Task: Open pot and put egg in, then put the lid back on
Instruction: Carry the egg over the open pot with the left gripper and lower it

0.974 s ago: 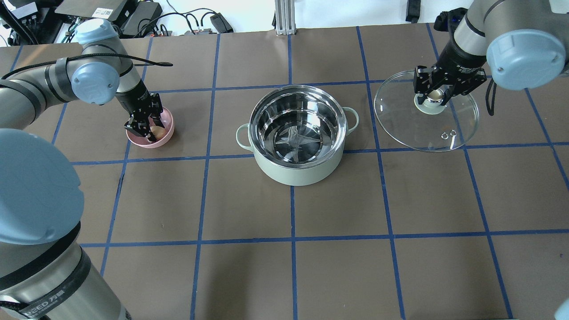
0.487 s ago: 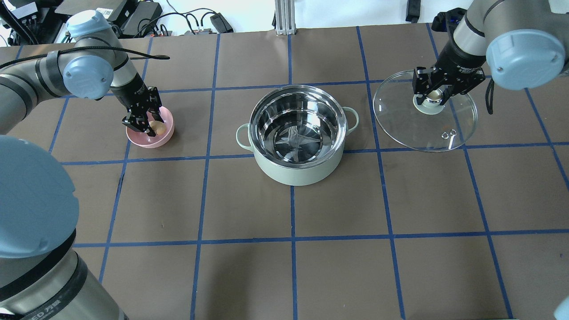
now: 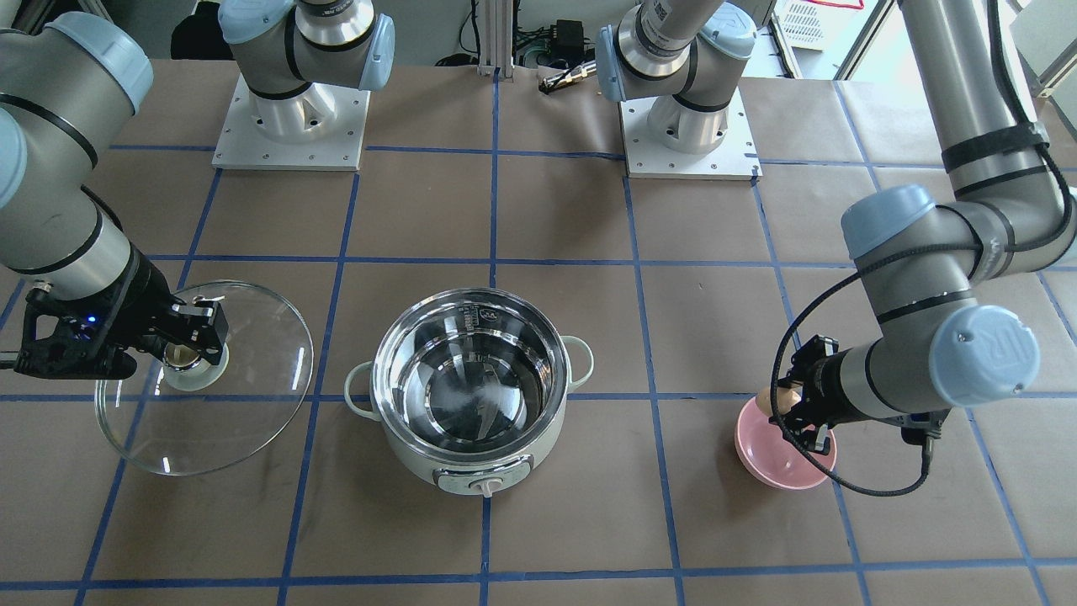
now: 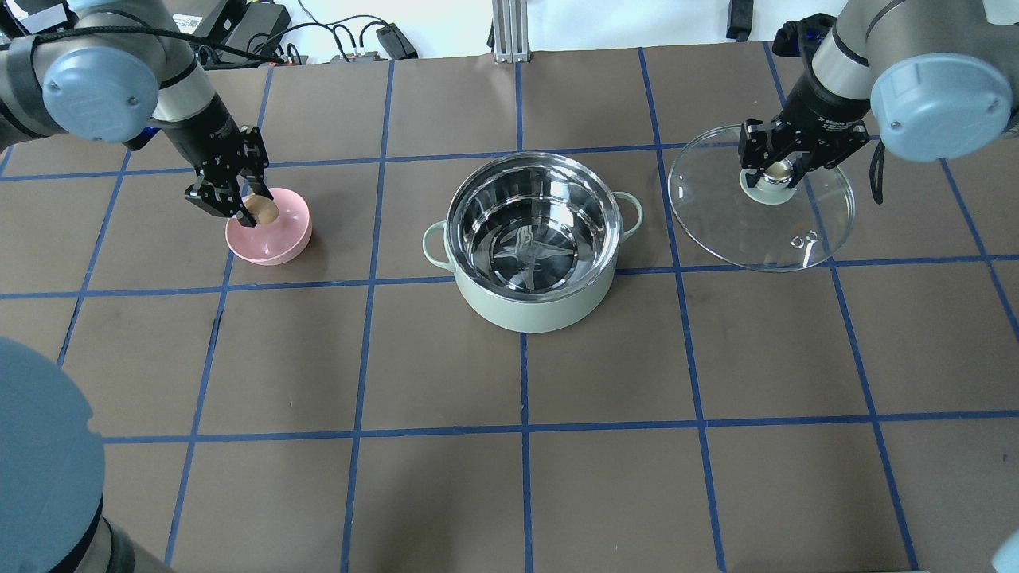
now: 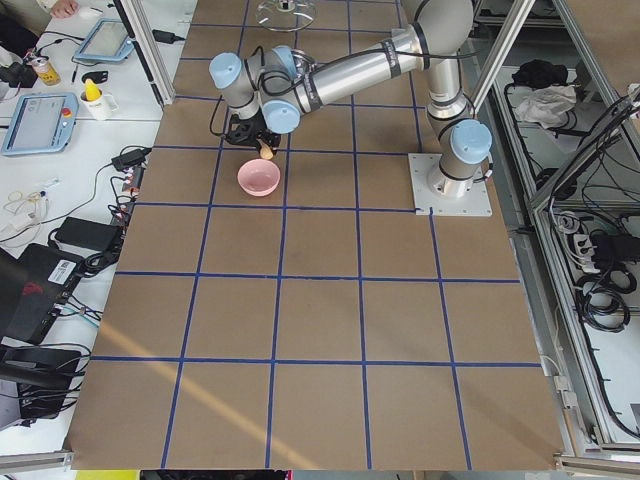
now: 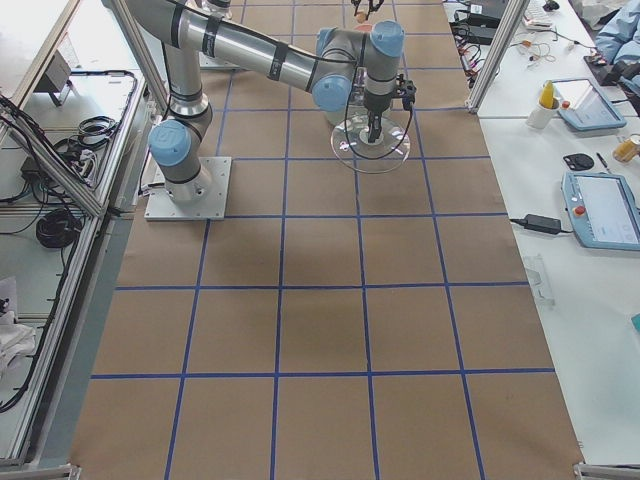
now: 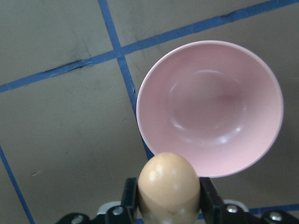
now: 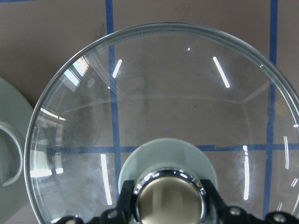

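The pot [image 4: 533,306] stands open and empty at the table's middle; it also shows in the front-facing view [image 3: 421,459]. My left gripper [image 4: 256,208] is shut on the tan egg [image 4: 261,211] and holds it just above the far left rim of a pink bowl [image 4: 275,239]. In the left wrist view the egg [image 7: 169,179] sits between the fingers, with the empty bowl [image 7: 210,107] below. My right gripper [image 4: 778,171] is shut on the knob of the glass lid [image 4: 764,227], held about level to the right of the pot. The lid [image 8: 187,93] fills the right wrist view.
The pink bowl [image 3: 778,459] sits left of the pot, about one grid square away. The table is brown with blue tape lines. Cables and boxes lie beyond the far edge [image 4: 263,32].
My left gripper has risen out of the pink bowl with the egg in it and moved slightly toward the far left. The right gripper and lid have barely moved.
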Tool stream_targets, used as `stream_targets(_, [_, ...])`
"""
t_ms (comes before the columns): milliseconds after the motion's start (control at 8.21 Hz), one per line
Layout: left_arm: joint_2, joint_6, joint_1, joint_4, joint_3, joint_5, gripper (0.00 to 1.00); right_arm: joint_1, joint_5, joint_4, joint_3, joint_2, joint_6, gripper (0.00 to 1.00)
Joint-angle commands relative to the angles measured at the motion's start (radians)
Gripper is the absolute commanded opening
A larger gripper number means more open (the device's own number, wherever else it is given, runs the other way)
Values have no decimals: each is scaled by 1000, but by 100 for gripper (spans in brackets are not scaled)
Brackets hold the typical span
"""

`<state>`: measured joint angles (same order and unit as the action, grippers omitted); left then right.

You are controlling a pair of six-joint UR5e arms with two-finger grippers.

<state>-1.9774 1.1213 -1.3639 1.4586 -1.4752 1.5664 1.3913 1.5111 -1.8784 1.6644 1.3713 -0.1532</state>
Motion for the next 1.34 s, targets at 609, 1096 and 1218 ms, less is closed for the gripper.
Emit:
stream_targets(609, [53, 273, -464, -93, 118, -14, 0, 0, 0, -7, 0, 0, -2, 0])
stream_targets(1096, [-119, 443, -606, -302, 113, -40, 0, -2, 1, -8, -2, 0, -25, 0])
stream_targets(1218, [-118, 421, -610, -300, 108, -95, 0, -2, 3, -10, 0, 0, -41, 0])
